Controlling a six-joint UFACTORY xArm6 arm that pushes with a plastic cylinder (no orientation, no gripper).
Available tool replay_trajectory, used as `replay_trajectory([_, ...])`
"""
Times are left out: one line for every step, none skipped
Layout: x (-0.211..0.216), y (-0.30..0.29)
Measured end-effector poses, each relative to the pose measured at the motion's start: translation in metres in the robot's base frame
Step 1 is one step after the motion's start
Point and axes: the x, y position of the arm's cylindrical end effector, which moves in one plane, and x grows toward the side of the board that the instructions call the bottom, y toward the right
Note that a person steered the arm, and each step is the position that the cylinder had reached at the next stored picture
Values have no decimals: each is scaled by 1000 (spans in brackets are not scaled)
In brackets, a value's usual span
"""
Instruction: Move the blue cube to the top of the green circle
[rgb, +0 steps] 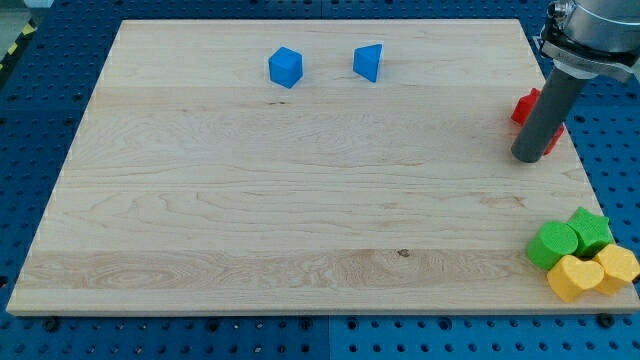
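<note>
The blue cube (285, 67) sits near the view's top, left of centre, on the wooden board (300, 200). The green circle (552, 245) lies at the view's bottom right, touching other blocks. My tip (529, 157) is at the view's right, against a red block (527, 107), far from the blue cube and above the green circle.
A blue triangular block (368, 62) sits just right of the blue cube. A green star (591, 231), a yellow heart (574, 278) and another yellow block (616, 268) cluster around the green circle at the board's bottom right corner.
</note>
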Motion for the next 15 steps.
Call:
replay_trajectory([0, -7])
replay_trajectory([-2, -27])
replay_trajectory([-19, -117])
replay_trajectory([-55, -210])
replay_trajectory([-87, -296])
replay_trajectory([-130, -351])
replay_trajectory([-168, -355])
replay_trajectory([-165, -316])
replay_trajectory([-138, -288])
replay_trajectory([-127, -257])
replay_trajectory([-127, -223])
replay_trajectory([-127, -193])
replay_trajectory([-127, -160])
replay_trajectory([-123, -131])
replay_trajectory([-106, -108])
